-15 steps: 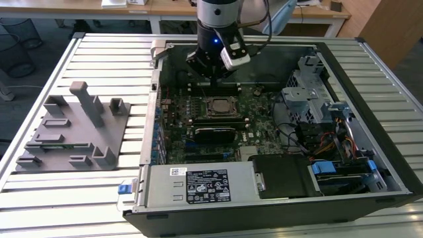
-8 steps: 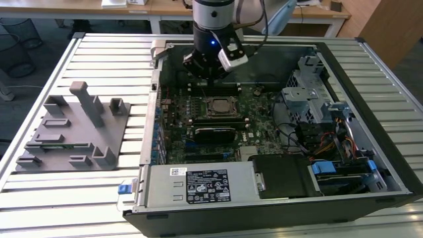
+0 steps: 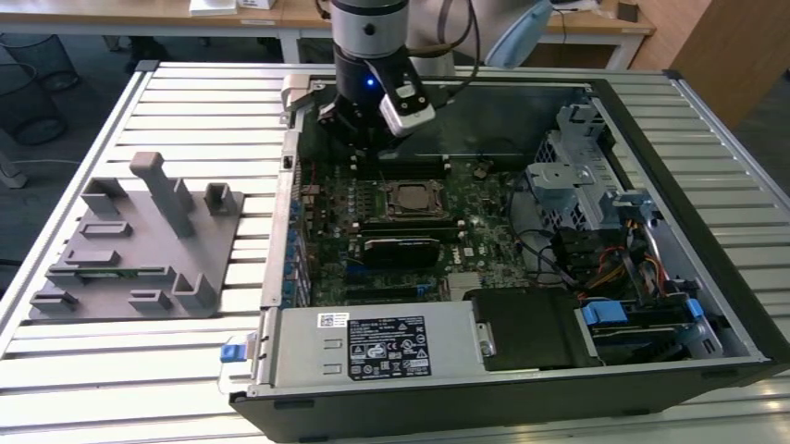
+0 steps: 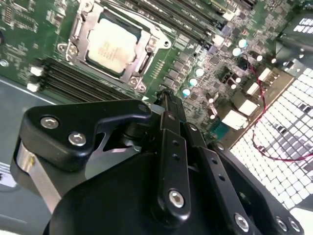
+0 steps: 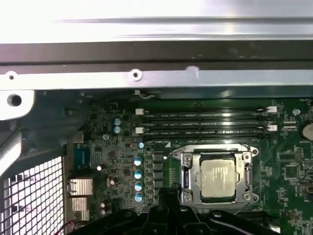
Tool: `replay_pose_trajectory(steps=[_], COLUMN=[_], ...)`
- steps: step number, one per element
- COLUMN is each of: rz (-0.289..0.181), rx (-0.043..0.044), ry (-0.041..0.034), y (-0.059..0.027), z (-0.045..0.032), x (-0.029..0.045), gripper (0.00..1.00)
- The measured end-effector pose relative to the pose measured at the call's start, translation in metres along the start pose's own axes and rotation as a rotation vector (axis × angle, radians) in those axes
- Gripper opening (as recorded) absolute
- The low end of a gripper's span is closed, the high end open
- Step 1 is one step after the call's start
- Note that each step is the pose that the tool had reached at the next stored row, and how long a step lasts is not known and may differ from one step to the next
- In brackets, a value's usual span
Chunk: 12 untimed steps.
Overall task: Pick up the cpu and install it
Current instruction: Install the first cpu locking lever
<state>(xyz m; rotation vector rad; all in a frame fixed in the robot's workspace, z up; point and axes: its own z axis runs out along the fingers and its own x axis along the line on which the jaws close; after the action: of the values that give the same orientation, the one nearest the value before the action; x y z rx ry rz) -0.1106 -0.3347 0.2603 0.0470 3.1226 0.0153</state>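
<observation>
1. Exterior view: an open computer case [image 3: 691, 231] is laid on a table [image 3: 185, 92] of pale ribbed metal slats; the motherboard [image 3: 408, 231] is seen inside it, with a silver power supply [image 3: 383, 347] at the near side and a grey drive cage [image 3: 574, 171] towards the exterior view's right.
2. A grey fixture tray [image 3: 136, 240] is set on the table at the exterior view's left of the case, apart from it; upright blocks are raised from its surface.
3. Beyond the table's far edge a wooden desk [image 3: 284, 14] and a wire basket [image 3: 31, 83] on the floor are made out; a brown panel stands at the far right corner of the room.
4. The arm [image 3: 370, 37] is lowered into the far part of the case, and the gripper [image 3: 351, 129] is held above the board, just beyond the socket [image 3: 408, 199].
5. The cpu [image 5: 220, 177] is seated in the socket in both wrist views, its silvery top framed by the metal bracket [image 4: 80, 29]; it is not held by anything.
6. Memory slots [image 5: 205, 122] are run alongside the socket in the first wrist view; a perforated panel [image 5: 29, 196] of the case is seen at the side.
7. In the second wrist view the black gripper body [image 4: 146, 186] is seen close up; its jaws are together.
</observation>
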Motion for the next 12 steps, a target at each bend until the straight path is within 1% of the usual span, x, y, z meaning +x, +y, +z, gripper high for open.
replay_pose_trajectory(steps=[3,8,12], rz=[-0.004,-0.006,-0.011], rx=[-0.0001,-0.0002,-0.0001], ry=[-0.0003,-0.0006,-0.0017], y=[0.0028,0.0142,0.0151], z=[0.0017,0.0046,0.0070], x=[0.0049,0.0077,0.0135], gripper=[0.11,0.11,0.11])
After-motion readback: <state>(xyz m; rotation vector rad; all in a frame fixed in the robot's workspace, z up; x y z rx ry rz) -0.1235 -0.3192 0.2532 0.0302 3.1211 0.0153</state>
